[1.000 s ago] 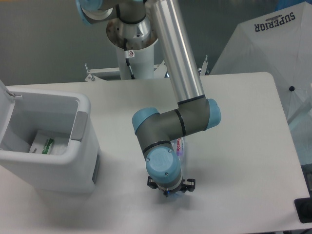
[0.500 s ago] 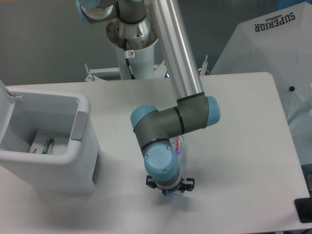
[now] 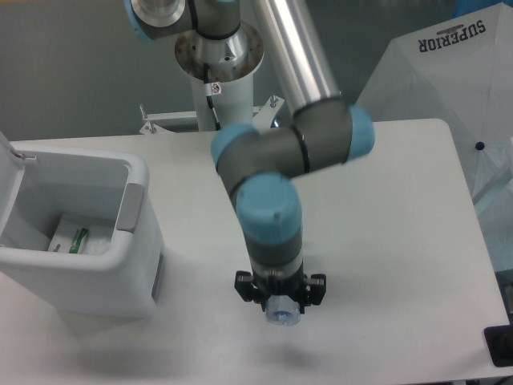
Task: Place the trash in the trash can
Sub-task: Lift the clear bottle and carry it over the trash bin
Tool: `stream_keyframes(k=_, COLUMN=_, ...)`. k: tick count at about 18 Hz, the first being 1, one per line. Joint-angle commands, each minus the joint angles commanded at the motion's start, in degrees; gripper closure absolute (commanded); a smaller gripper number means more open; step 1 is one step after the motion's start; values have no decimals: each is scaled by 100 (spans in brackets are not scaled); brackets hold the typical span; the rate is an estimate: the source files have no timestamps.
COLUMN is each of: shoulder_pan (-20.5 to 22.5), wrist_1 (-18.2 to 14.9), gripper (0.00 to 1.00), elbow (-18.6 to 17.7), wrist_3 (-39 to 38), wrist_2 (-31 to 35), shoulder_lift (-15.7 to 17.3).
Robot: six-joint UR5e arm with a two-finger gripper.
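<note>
The trash can (image 3: 88, 281) stands at the table's left with its lid (image 3: 8, 172) swung open. Inside it lies the white pouch with a green strip (image 3: 76, 239). My gripper (image 3: 281, 298) hangs over the front middle of the table, well right of the trash can, pointing down. It is shut on the clear bottle (image 3: 282, 314), whose bluish cap end shows between the fingers. The rest of the bottle is hidden by the wrist. The bottle is off the table, with its shadow beneath.
The robot's base column (image 3: 220, 88) stands at the table's back edge. A white canopy marked SUPERIOR (image 3: 449, 72) rises beyond the right rear corner. A black object (image 3: 501, 346) sits at the front right corner.
The arm has straightened and risen, carrying the bottle up off the table. The label that lay beside the wrist no longer shows there. The pouch in the trash can has not moved.
</note>
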Motion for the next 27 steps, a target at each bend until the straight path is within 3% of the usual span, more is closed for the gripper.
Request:
stream_keyframes(k=3, shoulder_pan=44, wrist_1=44, gripper=34, elbow=246, wrist_3=17, wrist_2=-826, shoulder_lift=273)
stream_keyframes(k=7, shoulder_pan=193, wrist_1=605, gripper=33, elbow=457, wrist_3=-201, wrist_2=-2135, shoulder_lift=528)
stream_keyframes(k=12, shoulder_pan=255, wrist_1=659, gripper=33, elbow=774, wrist_3=-492, wrist_2=-3341, shoulder_lift=783)
stream_keyframes(k=16, shoulder_pan=167, wrist_1=668, gripper=33, elbow=775, wrist_3=-518, wrist_2=-4034, shoulder_lift=976)
stream_keyframes(k=18, shoulder_pan=45, wrist_1=659, gripper=33, elbow=704, wrist_3=-519, wrist_2=-4360, shoulder_lift=1160)
stream_keyframes(k=22, shoulder_pan=-447, wrist_1=677, gripper=33, elbow=547, wrist_3=-510, wrist_2=-4423, shoulder_lift=1196)
stream_keyframes(k=23, shoulder_pan=-561, wrist_1=772, gripper=33, elbow=398, wrist_3=-510, wrist_2=-4423, shoulder_lift=1257)
stream_keyframes(k=27, shoulder_pan=-904, wrist_1=1677, gripper=33, elbow=-516, wrist_3=-466, wrist_2=-4423, shoulder_lift=1442)
